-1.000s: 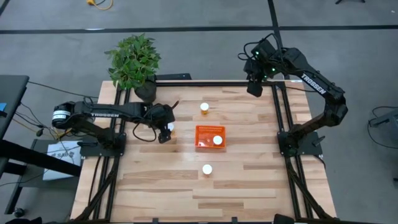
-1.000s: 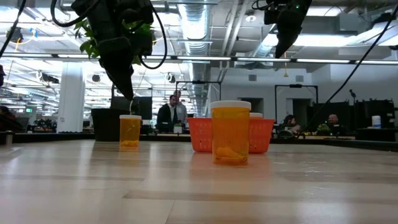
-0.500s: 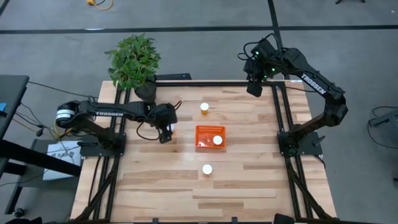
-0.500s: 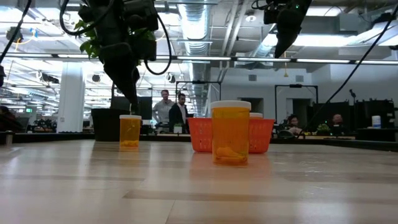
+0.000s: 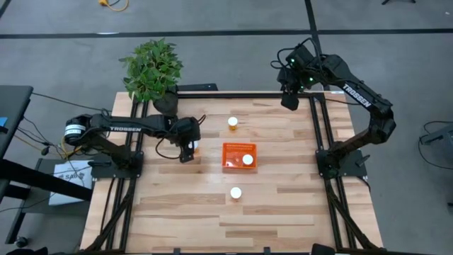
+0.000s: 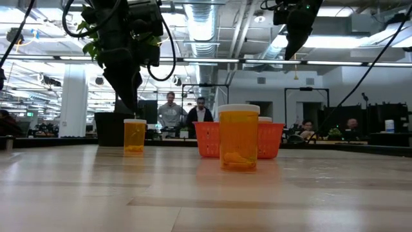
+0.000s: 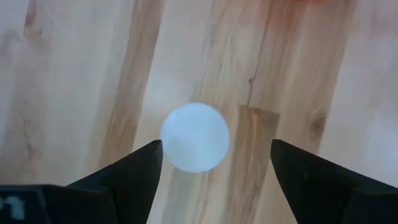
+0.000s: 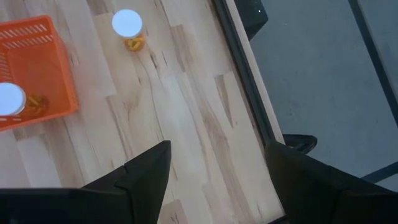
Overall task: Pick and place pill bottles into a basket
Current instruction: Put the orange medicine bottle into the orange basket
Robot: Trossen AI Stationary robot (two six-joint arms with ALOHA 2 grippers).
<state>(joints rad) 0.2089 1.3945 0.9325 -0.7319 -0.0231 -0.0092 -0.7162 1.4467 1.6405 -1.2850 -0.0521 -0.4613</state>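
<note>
- The left pincer [image 5: 187, 151] sits left of centre in the high view, directly over one pill bottle [image 7: 194, 137] that stands on the tabletop [image 5: 283, 212] just left of the basket [image 5: 238, 155].
- In the left wrist view that bottle's white cap shows as a round disc between the two dark fingers [image 7: 134, 171], with wood visible on either side of it; the fingers are spread apart and touch nothing.
- The bottle stands upright, so its long axis points straight up at the pincer; judged from this, the coming move is a plain drop along that axis until the fingers flank the cap.
- In the low view the same bottle [image 6: 134, 136] stands at left of the frame with the left arm's tip just above its cap, apart from it.
- The basket lies at the centre of the high view and already holds one bottle [image 5: 248, 160] in its right part.
- Two more bottles stand free: one [image 5: 232, 122] above the basket in the high view, one [image 5: 236, 192] below it.
- The left arm is by far the nearer to the targeted bottle.
- The right pincer [image 5: 289, 100] waits at the upper right, raised over the tabletop's far edge; its fingers [image 8: 140, 174] stand apart and hold nothing.
</note>
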